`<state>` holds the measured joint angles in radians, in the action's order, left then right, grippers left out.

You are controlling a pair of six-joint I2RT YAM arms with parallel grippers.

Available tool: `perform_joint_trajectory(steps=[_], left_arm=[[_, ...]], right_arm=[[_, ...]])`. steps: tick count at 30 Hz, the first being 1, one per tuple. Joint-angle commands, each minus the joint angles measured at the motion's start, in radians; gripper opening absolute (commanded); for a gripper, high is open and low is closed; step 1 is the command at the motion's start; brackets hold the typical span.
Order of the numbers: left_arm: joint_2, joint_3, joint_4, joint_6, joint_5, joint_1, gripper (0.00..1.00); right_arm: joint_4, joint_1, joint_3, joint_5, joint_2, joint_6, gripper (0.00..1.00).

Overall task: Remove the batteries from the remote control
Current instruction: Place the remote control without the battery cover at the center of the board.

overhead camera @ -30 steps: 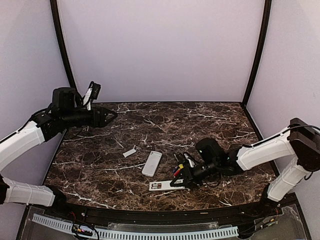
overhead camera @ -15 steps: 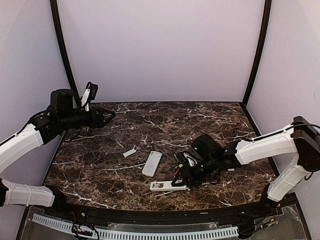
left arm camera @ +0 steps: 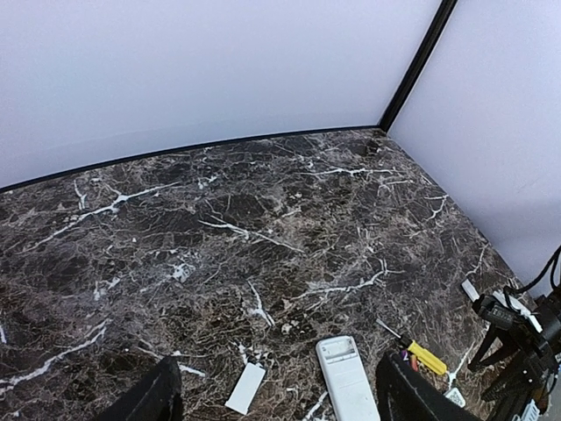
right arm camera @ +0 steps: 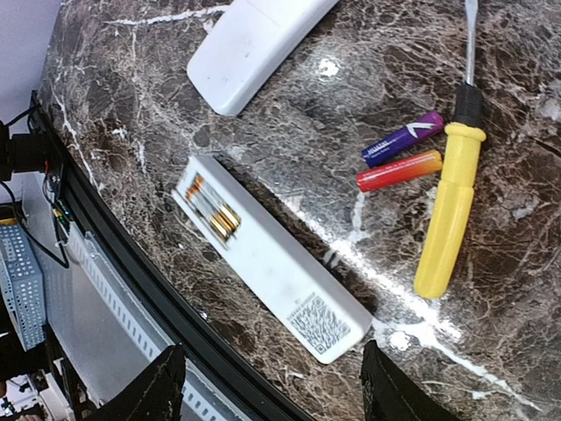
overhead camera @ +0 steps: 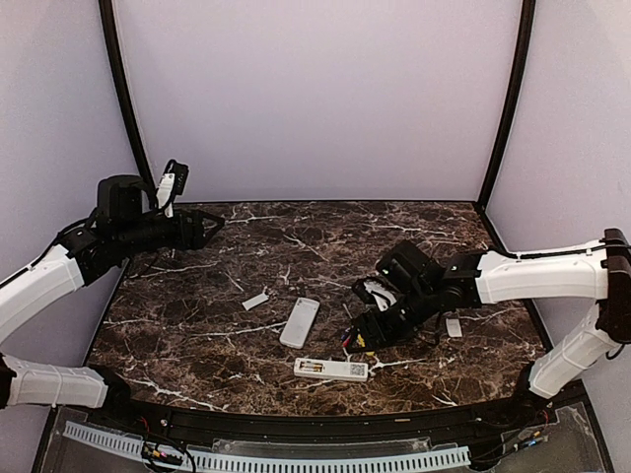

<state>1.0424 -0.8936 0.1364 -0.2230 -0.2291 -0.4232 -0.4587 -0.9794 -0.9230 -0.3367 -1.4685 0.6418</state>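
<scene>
A white remote [right arm camera: 267, 254] lies face down near the table's front edge, its compartment open with batteries [right arm camera: 210, 209] inside; it also shows in the top view [overhead camera: 330, 369]. Two loose batteries, one blue-purple [right arm camera: 403, 139] and one red [right arm camera: 399, 170], lie beside the yellow-handled screwdriver [right arm camera: 447, 210]. My right gripper [right arm camera: 276, 390] is open and empty, held above the remote; in the top view the right gripper [overhead camera: 367, 333] is just behind it. My left gripper [overhead camera: 212, 229] is open and empty, high at the far left.
A second white remote [overhead camera: 300, 322] lies mid-table, also in the left wrist view [left arm camera: 348, 379]. A small white cover [overhead camera: 255, 301] lies left of it. Another cover [overhead camera: 454, 327] lies by the right arm. The black table rim [right arm camera: 131, 263] runs close to the open remote.
My right gripper has lifted off the open remote and drawn back to the right, leaving it on the table. The cover by the right arm has come into view. My left arm shifted slightly left.
</scene>
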Motion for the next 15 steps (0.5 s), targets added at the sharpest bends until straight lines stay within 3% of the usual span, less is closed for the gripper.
perform_joint_trajectory(steps=[1,15], left_arm=[[-0.064,0.029,0.002,-0.006,0.088,0.008,0.76],[-0.079,0.030,0.017,-0.021,0.164,0.009,0.85]], right_arm=[[-0.068,-0.004,-0.011,0.071,0.002,-0.037,0.67],[-0.082,-0.004,-0.073,0.218,-0.129,-0.019,0.57]])
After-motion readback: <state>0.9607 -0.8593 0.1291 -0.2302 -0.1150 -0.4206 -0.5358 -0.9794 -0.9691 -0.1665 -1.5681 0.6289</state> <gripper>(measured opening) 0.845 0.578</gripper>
